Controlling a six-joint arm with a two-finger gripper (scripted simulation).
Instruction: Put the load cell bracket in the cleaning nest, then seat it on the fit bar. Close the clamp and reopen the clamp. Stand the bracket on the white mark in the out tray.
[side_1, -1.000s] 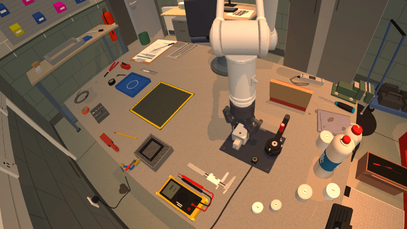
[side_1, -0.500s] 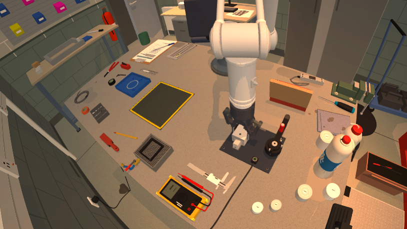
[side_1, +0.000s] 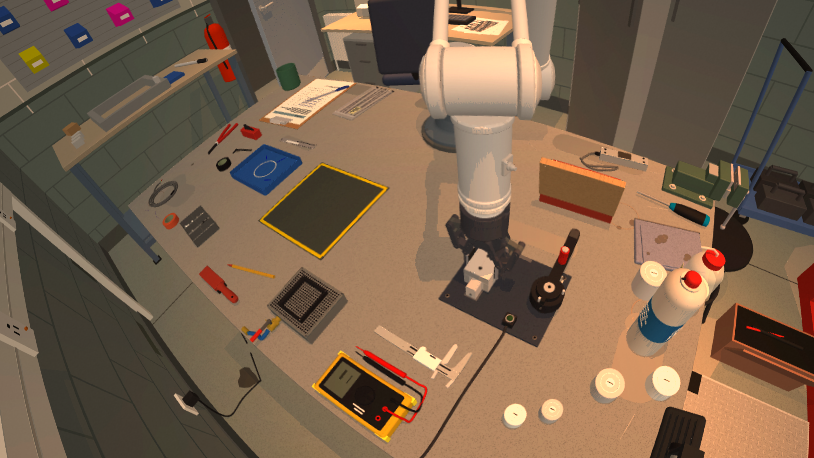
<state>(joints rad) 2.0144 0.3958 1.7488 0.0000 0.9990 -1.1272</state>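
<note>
The white load cell bracket (side_1: 480, 273) sits on the fit bar at the left end of the dark fixture plate (side_1: 504, 299), and it is gripped by my gripper (side_1: 485, 259), which comes straight down on it from above. The clamp (side_1: 553, 279) stands on the right of the same plate, its black lever with a red grip raised up and away from the bracket. The cleaning nest (side_1: 306, 302), a grey perforated square, lies on the table to the left. The blue out tray (side_1: 266, 168) with its white ring mark lies farther back left.
Behind the fixture stand my arm's base and a wooden block (side_1: 580, 188). A yellow-edged dark mat (side_1: 324, 208) lies between tray and nest. A multimeter (side_1: 364, 394) and caliper (side_1: 428, 356) lie in front; bottles (side_1: 671, 310) stand right.
</note>
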